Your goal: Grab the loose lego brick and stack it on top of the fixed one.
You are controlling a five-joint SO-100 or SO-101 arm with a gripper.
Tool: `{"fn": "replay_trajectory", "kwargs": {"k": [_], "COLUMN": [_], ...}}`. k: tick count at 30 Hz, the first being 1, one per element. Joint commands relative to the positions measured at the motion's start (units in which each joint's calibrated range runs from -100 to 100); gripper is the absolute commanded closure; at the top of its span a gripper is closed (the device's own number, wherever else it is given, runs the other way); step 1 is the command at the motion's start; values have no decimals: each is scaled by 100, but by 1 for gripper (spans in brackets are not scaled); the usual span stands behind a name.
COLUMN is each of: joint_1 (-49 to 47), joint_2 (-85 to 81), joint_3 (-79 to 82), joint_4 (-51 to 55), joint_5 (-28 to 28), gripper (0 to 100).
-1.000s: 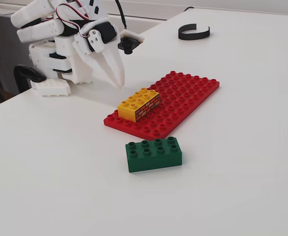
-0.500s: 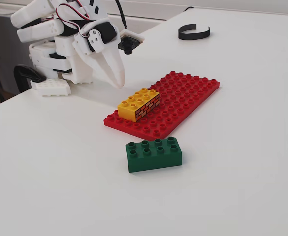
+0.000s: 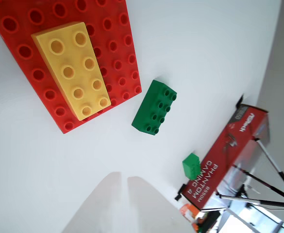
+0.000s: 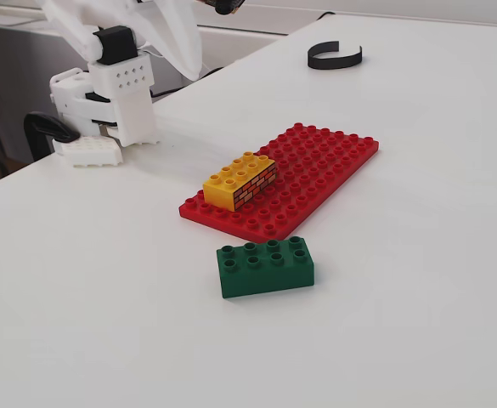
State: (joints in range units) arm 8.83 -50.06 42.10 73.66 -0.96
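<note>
**Green brick loose on the table beside the red plate, gripper well above**

In the wrist view, from left to right: the red baseplate runs off the top edge, with the yellow brick pressed onto it. Just right of the plate's corner, apart from it, the green brick lies flat on the white table, studs up. Further right a smaller green block and a red box stand at the table's far edge; only this view shows them. At the bottom, two pale blurred fingertips of the gripper rise into view with a narrow gap between them and nothing held; how far the jaws are parted I cannot tell exactly.

The fixed view shows, at left, the white arm base, its upper part cut off by the frame, and the gripper's white jaw pointing down above the table. The yellow brick's orange brick-wall side is visible only here. The green brick sits in front of the plate's near edge, close but not touching. A black curved band lies far back at right
</note>
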Motion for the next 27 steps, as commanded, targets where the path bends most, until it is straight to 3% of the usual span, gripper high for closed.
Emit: {"fn": "replay_trajectory", "kwargs": {"k": [1, 7, 12, 21, 27], "joint_1": [163, 200, 223, 490, 831], "joint_2": [2483, 4913, 6260, 7614, 8021], "joint_3": [-1965, -4563, -6165, -7287, -7332], "joint_4": [197, 1012, 1385, 1376, 1290], "joint_5": [-338, -1033, -1237, -1420, -1467], "gripper": [99, 99, 99, 98, 80]}}
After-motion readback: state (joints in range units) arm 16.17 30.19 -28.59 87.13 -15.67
